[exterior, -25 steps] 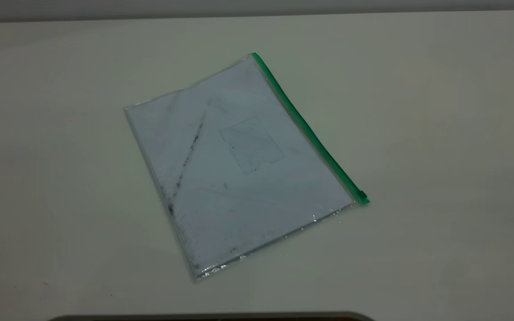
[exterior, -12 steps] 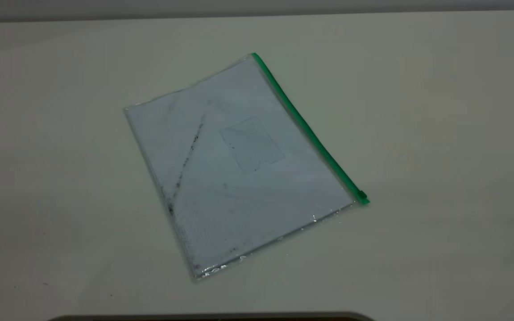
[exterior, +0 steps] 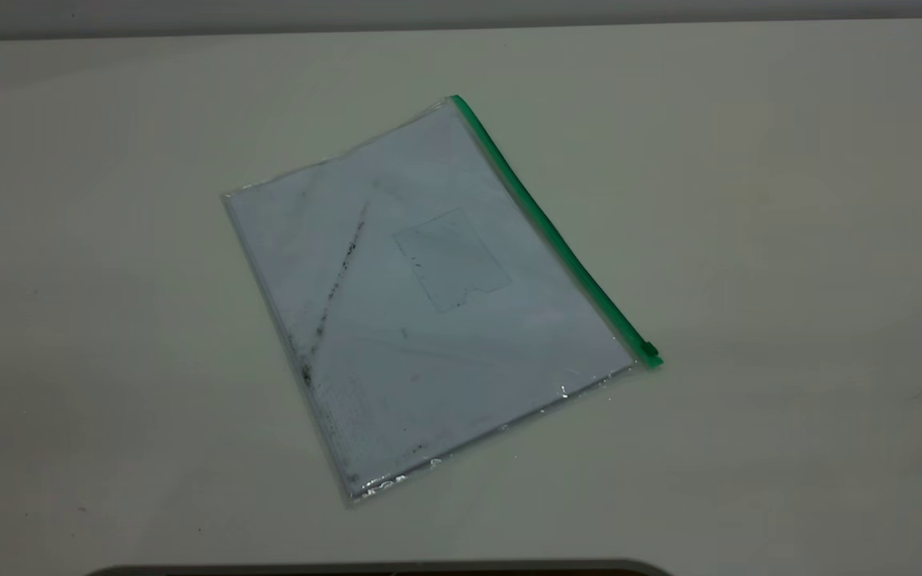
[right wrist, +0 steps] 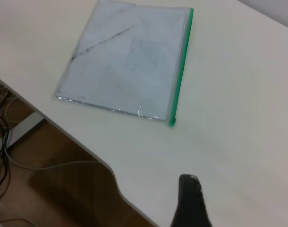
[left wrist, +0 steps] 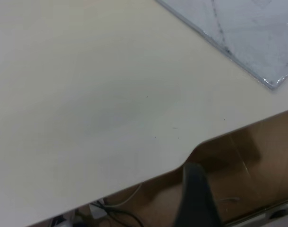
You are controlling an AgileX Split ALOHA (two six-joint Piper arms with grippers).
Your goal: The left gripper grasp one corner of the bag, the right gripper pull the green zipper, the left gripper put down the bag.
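Note:
The bag (exterior: 429, 304) lies flat on the table, a clear pouch over white paper with a dark diagonal smudge and a small pocket. The green zipper (exterior: 549, 228) runs along its right long edge, and the slider tab (exterior: 649, 350) sits at the near end. Neither gripper appears in the exterior view. My left gripper (left wrist: 196, 189) hangs past the table's front edge, well away from the bag's near corner (left wrist: 271, 80). My right gripper (right wrist: 191, 198) hovers over bare table, some way short of the bag (right wrist: 125, 56) and the near end of the zipper (right wrist: 172, 122).
The pale table (exterior: 789, 240) has a curved cutout in its front edge (exterior: 381, 568). Below the edge are a brown floor (left wrist: 248, 156) and loose cables (right wrist: 2, 142). Bare tabletop surrounds the bag on all sides.

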